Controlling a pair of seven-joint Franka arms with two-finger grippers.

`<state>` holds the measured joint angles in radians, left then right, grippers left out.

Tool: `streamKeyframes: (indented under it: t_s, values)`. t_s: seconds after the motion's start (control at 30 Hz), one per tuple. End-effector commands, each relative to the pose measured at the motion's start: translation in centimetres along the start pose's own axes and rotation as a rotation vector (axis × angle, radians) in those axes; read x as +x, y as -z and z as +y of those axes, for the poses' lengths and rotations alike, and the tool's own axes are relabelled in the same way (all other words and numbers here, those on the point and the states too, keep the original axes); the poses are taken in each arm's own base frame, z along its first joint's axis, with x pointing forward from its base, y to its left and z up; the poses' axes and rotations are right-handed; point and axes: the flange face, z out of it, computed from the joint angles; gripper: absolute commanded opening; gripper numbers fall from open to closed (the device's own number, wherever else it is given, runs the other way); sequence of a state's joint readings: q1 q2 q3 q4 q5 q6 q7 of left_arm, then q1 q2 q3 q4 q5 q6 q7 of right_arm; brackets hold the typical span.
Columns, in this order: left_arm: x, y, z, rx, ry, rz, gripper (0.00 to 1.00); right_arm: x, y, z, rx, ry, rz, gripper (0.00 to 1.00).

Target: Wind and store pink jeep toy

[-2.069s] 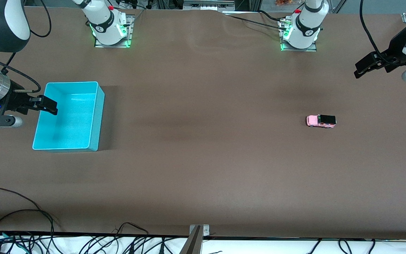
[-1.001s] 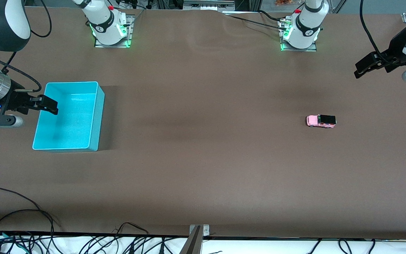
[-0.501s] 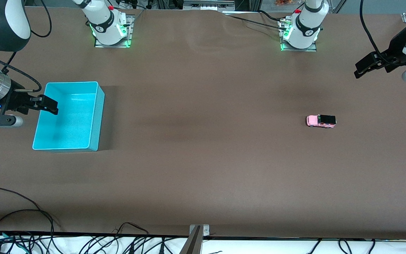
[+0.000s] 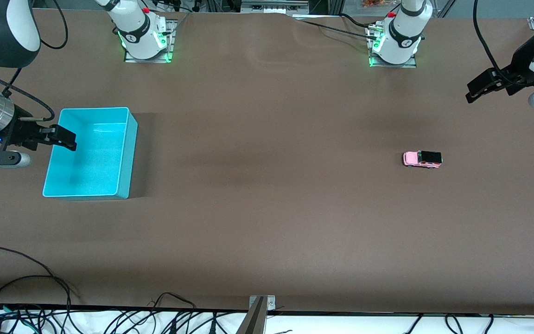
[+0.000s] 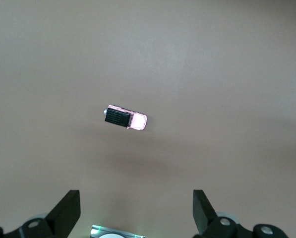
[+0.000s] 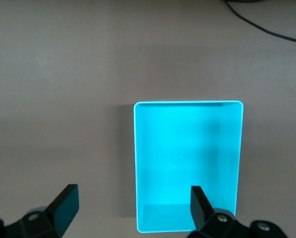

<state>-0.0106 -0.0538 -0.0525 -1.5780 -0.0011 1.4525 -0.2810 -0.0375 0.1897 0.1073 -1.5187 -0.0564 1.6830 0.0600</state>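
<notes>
Both pairs of fingers stand wide apart, holding nothing. The left gripper [image 4: 473,94] hangs over bare table [image 4: 267,208] at its own end; the right gripper [image 4: 65,139] hovers over the cyan bin's [image 4: 127,153] edge. The pink jeep toy [image 4: 422,159] (black roof up) sits on the table toward the left arm's end, well apart from the bin.

Jeep: the pink jeep toy [image 4: 422,159] [image 5: 126,118] stands on the table [image 4: 267,208], toward my left arm's end, all wheels down.
Bin: the bin [image 4: 90,153] [image 6: 189,166] sits on the table toward my right arm's end, well apart from the jeep, nothing in it.
Left gripper: my left gripper [image 4: 478,90] [image 5: 138,218] hangs over the table at my left arm's end, fingers spread.
Right gripper: my right gripper [image 4: 60,138] [image 6: 133,210] hangs over the bin's outer rim, fingers spread.
</notes>
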Motion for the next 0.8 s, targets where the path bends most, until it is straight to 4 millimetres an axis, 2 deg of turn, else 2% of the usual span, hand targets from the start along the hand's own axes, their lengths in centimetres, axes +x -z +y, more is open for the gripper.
streamKeyframes:
  t_s: [0.0,0.23,0.3,0.53,0.77]
  values:
    - [0.3,0.3,-0.2,0.004,-0.02,-0.009,1.0,-0.1,0.7,0.0,0.0,0.003,0.001,1.0]
    - [1.5,-0.3,-2.8,0.003,0.029,-0.019,1.0,-0.1,0.7,0.1,0.0,0.001,-0.001,1.0]
    - [1.8,-1.0,-3.2,0.004,0.037,-0.026,1.0,0.0,0.7,0.1,0.0,0.001,0.001,1.0]
    - [1.8,-2.5,-3.4,0.011,0.044,-0.055,1.0,0.0,0.7,0.1,0.0,-0.002,0.002,1.0]
    - [2.3,-4.7,-3.7,0.045,0.046,-0.052,1.0,0.0,0.7,0.1,0.0,-0.002,0.002,1.0]
